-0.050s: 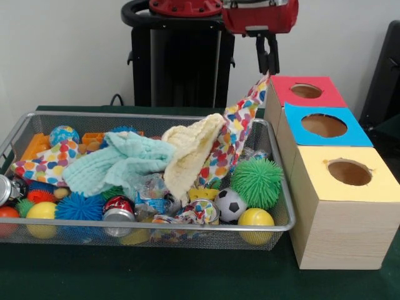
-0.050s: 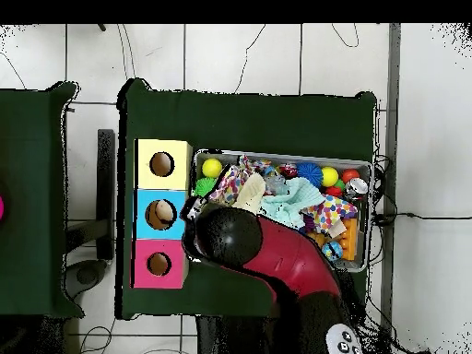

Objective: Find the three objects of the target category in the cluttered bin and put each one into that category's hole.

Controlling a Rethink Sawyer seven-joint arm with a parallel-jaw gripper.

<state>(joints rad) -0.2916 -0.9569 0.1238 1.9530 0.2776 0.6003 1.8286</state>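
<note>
Down in the wire bin (image 1: 75, 231) the yellow cloth (image 1: 190, 150) and mint cloth (image 1: 119, 164) lie heaped; the dotted cloth (image 1: 234, 134) stretches slantwise up from there, its top corner clamped in the gripper (image 1: 267, 70) beside the red box (image 1: 305, 92).

White tiled floor (image 2: 240, 55), pale wall (image 1: 62, 50)

silver can (image 1: 5, 189) cut by left edge; gripper (image 1: 268, 62) hidden overhead by arm (image 2: 277, 253)
</note>
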